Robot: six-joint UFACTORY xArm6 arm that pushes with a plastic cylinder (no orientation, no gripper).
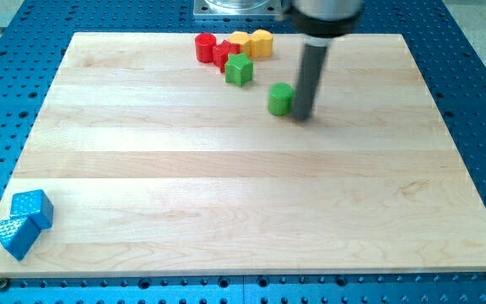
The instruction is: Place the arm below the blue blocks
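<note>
Two blue blocks sit at the view's bottom left corner of the wooden board: a blue cube [33,208] and a blue triangular block [13,235] touching it below-left. My tip [302,116] is far from them, in the upper middle of the board. It stands right beside a green cylinder [281,99], just to that block's right.
A green star-shaped block [239,69] lies up-left of the green cylinder. At the board's top edge are a red cylinder [205,46], a red block [223,53] and two yellow blocks [241,42] [261,41]. The board [243,194] lies on a blue perforated table.
</note>
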